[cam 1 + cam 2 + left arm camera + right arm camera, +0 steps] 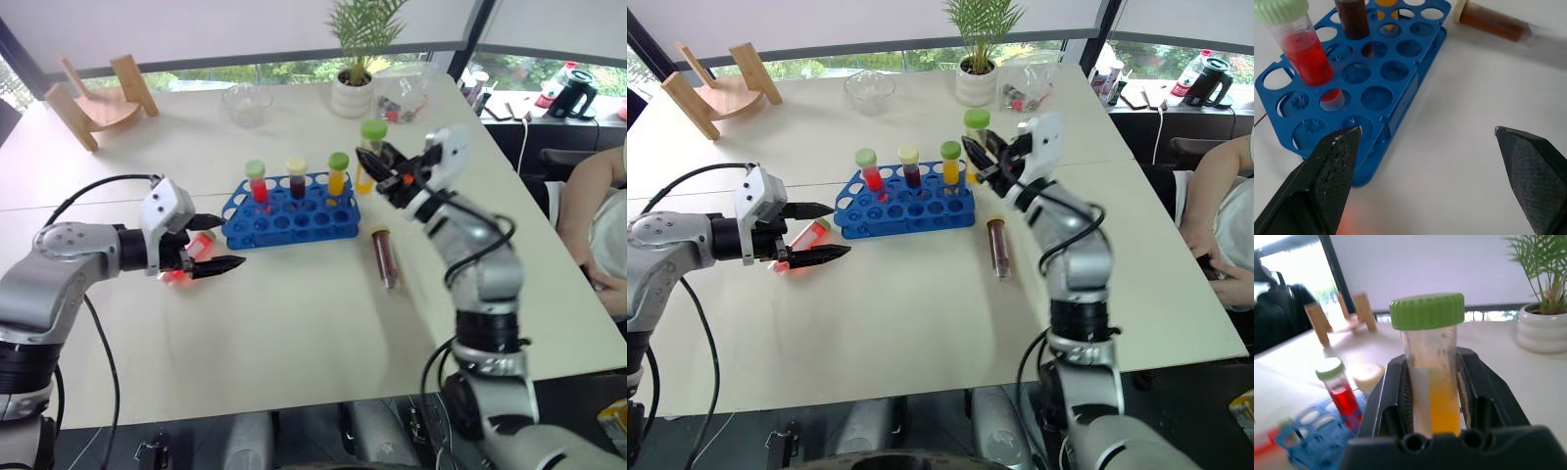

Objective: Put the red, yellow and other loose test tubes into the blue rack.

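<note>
The blue rack [312, 227] stands mid-table and holds three upright tubes: red [258, 184], dark brown [297, 179] and orange [337, 176]. Just right of the rack and above the table, my right gripper [378, 168] is shut on a yellow test tube [1436, 382] with a green cap [372, 130], held upright. A dark brown test tube [385, 258] with a cream cap lies on the table right of the rack. My left gripper [231, 242] is open just left of the rack, low over the table. A red test tube [809, 235] lies on the table below it.
At the table's far side are a potted plant [353, 90], a glass bowl [245, 103], a clear container [407, 93] and a wooden stand [98, 98]. A person [600, 225] sits off the right edge, beside a side table with a black kettle [578, 93].
</note>
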### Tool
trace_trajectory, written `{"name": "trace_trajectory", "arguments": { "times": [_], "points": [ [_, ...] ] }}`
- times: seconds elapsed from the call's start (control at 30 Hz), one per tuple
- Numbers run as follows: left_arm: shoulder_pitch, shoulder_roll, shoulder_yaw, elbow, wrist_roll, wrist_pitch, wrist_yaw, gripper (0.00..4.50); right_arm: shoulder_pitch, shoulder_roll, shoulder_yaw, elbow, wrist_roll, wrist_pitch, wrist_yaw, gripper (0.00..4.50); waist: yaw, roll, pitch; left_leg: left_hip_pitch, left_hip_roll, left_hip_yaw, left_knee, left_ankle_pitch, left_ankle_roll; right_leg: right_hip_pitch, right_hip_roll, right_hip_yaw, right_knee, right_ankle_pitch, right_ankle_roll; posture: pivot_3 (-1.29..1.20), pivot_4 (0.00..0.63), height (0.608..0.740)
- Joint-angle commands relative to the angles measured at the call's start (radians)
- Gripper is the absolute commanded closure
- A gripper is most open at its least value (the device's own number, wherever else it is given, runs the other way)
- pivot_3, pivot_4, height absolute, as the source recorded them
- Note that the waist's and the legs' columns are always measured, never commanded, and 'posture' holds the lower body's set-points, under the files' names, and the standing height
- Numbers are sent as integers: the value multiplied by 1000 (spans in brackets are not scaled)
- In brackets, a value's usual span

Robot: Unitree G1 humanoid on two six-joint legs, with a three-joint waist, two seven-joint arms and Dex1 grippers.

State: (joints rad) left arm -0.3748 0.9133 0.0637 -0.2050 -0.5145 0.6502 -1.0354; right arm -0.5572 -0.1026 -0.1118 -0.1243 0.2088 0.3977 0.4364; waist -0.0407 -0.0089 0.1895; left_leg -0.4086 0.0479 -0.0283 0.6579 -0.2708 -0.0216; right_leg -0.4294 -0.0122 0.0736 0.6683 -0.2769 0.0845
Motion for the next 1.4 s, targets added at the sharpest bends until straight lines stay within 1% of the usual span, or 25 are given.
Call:
{"name": "trace_trajectory", "arguments": {
  "times": [0.03, 0.27, 0.37, 0.63, 0.93, 1.07, 1.13, 1.17, 1.23, 1.27, 1.3, 1.33, 1.4],
  "points": [
    [-49, 16, -5, 11, 12, -7, -21, 0, 19, 42, 34, 44, -35, -159, -59, 3690, -1, 0, 0, 0, 0, 0, 0, 0, -1, 0, 0, 0, 0, 0, 0, 0, 150, 740],
    [-48, 12, -29, 20, 44, -22, -40, 0, 43, 29, 109, 126, -71, -241, -51, 3690, -5, 0, 0, 2, 0, 0, -5, 2, -4, 0, 1, 0, 0, 0, 0, 0, 150, 740],
    [-36, 7, -33, 18, 52, -31, -40, 0, 44, 23, 121, 146, -72, -239, -52, 3690, -4, 0, 0, 2, 0, -1, -8, 4, -7, -1, 1, 0, 0, 0, 0, 0, 150, 740],
    [-7, 2, -33, 10, 63, -35, -36, 0, 87, 6, 147, 129, -57, -229, -33, 3690, -4, -1, -1, 2, 0, -1, -8, 4, -7, -1, 1, 0, 0, 0, 0, 0, 150, 740],
    [-5, -8, -41, 28, 80, -56, -40, 0, 97, -11, 201, 179, -113, -306, -31, 3690, -4, -1, -1, 3, 0, -1, -8, 4, -7, -1, 1, 0, 0, 0, 0, 0, 150, 740],
    [-5, -11, -47, 31, 87, -61, -41, 0, 93, -8, 205, 191, -117, -320, -33, 3690, -4, -1, -1, 3, 0, -1, -8, 4, -7, -1, 1, 0, 0, 0, 0, 0, 150, 740],
    [-8, -14, -48, 33, 89, -62, -43, 0, 103, -13, 209, 166, -110, -308, -22, 2664, -4, -1, -1, 3, 0, -1, -8, 4, -7, -1, 1, 0, 0, 0, 0, 0, 150, 740],
    [-9, -16, -49, 32, 90, -61, -43, 0, 107, -15, 210, 157, -107, -303, -17, 2309, -4, -1, -1, 3, 0, -1, -8, 4, -7, -1, 1, 0, 0, 0, 0, 0, 150, 740],
    [-13, -22, -50, 34, 90, -62, -43, 0, 117, -29, 212, 121, -102, -278, -7, 1253, -3, -1, -1, 3, 0, -1, -8, 4, -7, -1, 1, 0, 0, 0, 0, 0, 150, 740],
    [-17, -27, -49, 31, 87, -60, -41, 0, 123, -42, 210, 94, -100, -262, 0, 865, -3, -1, -1, 3, 0, -1, -8, 4, -7, -1, 1, 0, 0, 0, 0, 0, 150, 740],
    [-19, -30, -48, 27, 85, -58, -39, 0, 129, -52, 208, 75, -98, -250, 5, 257, -2, -1, -1, 2, 0, -1, -8, 4, -7, -1, 1, 0, 0, 0, 0, 0, 150, 740],
    [-20, -36, -46, 16, 77, -49, -37, 0, 139, -76, 203, 35, -90, -228, 21, 78, -2, -1, -1, 2, 0, -1, -8, 4, -7, -1, 1, 0, 0, 0, 0, 0, 150, 740],
    [-20, -35, -38, -11, 56, -33, -48, 0, 153, -156, 176, -89, -49, -136, 77, 78, 1, -1, -1, 2, 0, -1, -8, 4, -7, -1, 0, 0, 0, 0, 0, 0, 150, 740]
  ]
}}
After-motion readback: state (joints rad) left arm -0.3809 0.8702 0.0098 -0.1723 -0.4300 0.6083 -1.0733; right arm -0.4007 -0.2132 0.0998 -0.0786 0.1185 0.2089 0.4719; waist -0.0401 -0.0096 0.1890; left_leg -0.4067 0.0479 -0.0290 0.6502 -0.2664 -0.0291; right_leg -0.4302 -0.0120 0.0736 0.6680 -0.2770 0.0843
